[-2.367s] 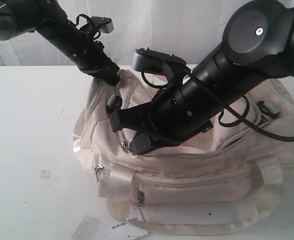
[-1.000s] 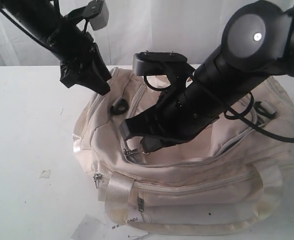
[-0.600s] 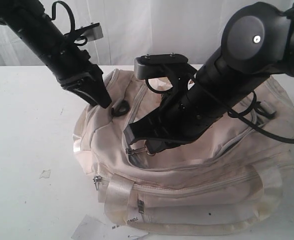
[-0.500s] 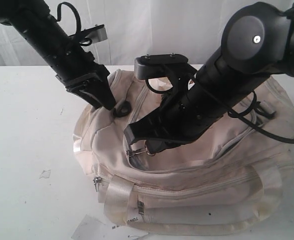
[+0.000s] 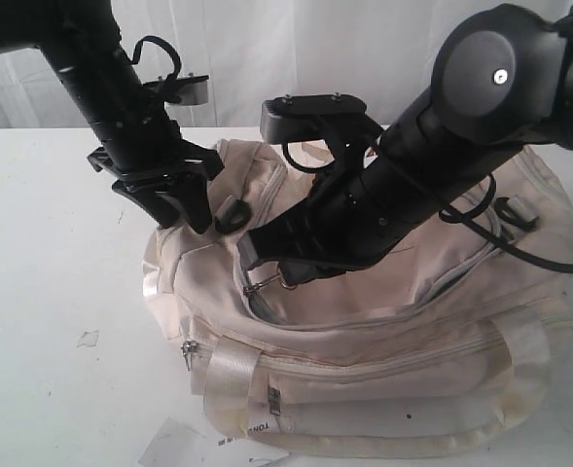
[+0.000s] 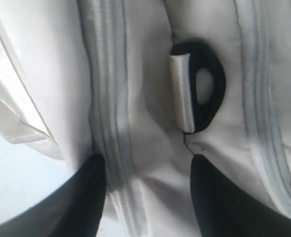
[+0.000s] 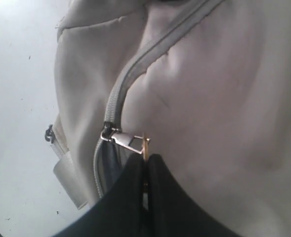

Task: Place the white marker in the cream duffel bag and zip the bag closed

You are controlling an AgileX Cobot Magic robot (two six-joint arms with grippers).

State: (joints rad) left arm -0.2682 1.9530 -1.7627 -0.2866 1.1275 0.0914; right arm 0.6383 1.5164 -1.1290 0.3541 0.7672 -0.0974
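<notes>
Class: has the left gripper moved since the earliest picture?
Yes. The left gripper has moved level toward the near side, to beside the black end clip, on the view's left.

The white tabletop [image 5: 43, 243] carries the cream duffel bag [image 5: 383, 360], which lies on its side right of the middle, taking up most of the right half and reaching to the near edge of the view. At the bag's near left corner, white paper tags [image 5: 169, 448] lie flat on the surface, one with black print touching the bag's bottom edge. Left of the bag and apart from it sits a small pale scrap [image 5: 88, 338], with a few tiny dark specks scattered on the bare surface around it.
</notes>
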